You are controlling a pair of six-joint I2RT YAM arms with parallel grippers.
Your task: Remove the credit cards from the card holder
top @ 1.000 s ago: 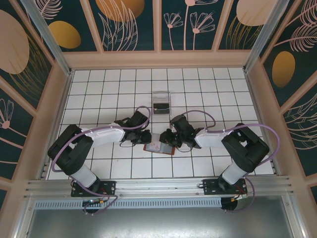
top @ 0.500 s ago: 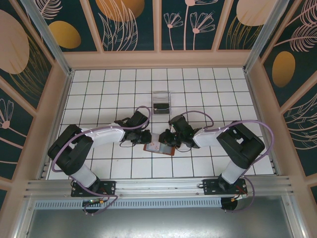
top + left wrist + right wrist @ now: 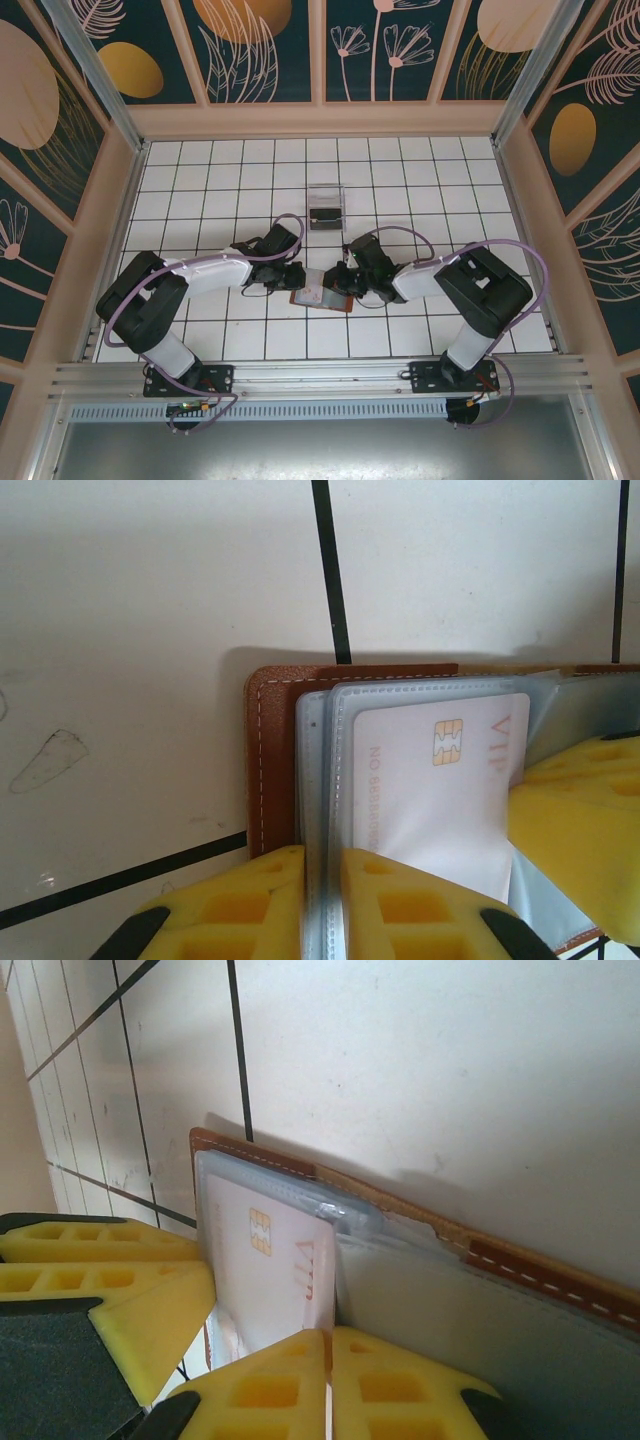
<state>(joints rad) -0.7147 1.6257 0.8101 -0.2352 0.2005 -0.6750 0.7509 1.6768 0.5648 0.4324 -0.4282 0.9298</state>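
Now my left gripper (image 3: 322, 865) clamps the clear plastic sleeve (image 3: 318, 770). My right gripper (image 3: 329, 1345) pinches the exposed edge of the white plastic credit card (image 3: 270, 1280), likely light, stiff and slick, inside the brown leather card holder (image 3: 320, 298), mid-frame.

White tiled table (image 3: 200, 170) carrying brown card holder (image 3: 318, 300), lying open at frame centre; clear plastic box (image 3: 325, 206) sitting above it, apart.

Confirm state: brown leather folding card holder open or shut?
Open. The brown leather card holder lies spread, its clear plastic sleeves and a white chip card exposed.
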